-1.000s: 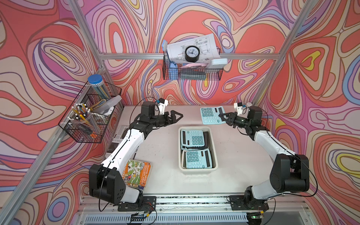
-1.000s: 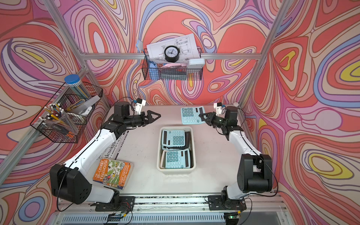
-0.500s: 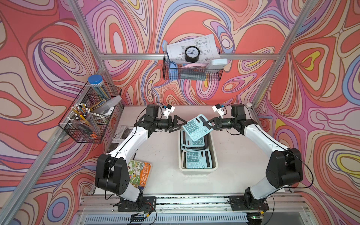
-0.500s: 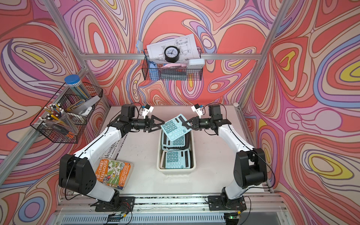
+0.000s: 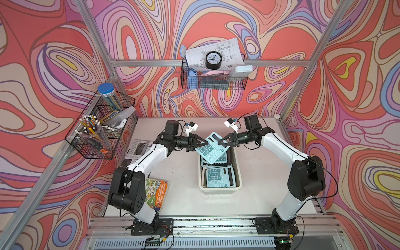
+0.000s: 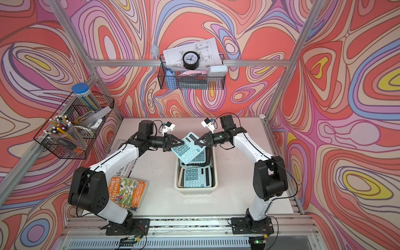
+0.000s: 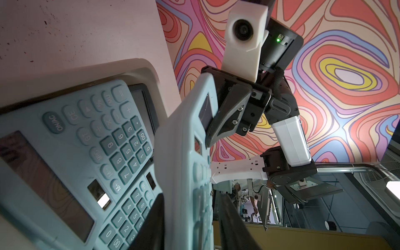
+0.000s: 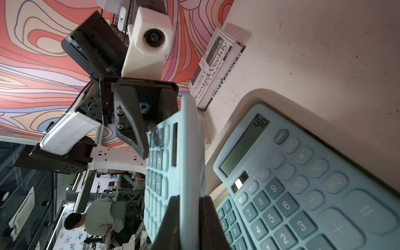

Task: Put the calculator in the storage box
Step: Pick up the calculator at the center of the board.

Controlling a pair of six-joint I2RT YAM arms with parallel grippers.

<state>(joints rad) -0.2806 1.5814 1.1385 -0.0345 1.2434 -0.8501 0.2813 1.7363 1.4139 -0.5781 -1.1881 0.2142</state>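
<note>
One calculator (image 5: pixel 213 151), edges in left tool (image 5: pixel 202 144) and right tool (image 5: pixel 223 143), over storage box (image 5: pixel 219 188)

- I work in a robot lab cell: a bare aluminium frame (image 5: pixel 151 62) carries printed swirl-pattern walls (image 5: pixel 54 65) round my table (image 5: pixel 177 173).
- My arm bases (image 5: pixel 151 226) are bolted to a metal rail (image 5: pixel 216 219) at the near edge.
- It is dressed like an office desk, with a wire basket of pens (image 5: pixel 95 138) on the left, another basket (image 5: pixel 214 83) on the far wall, a clock (image 5: pixel 213 60), a book (image 5: pixel 157 192) and a newspaper (image 5: pixel 138 147).
- Beyond the cell, my right wrist view shows a person (image 8: pixel 95 216) among workshop racks.
</note>
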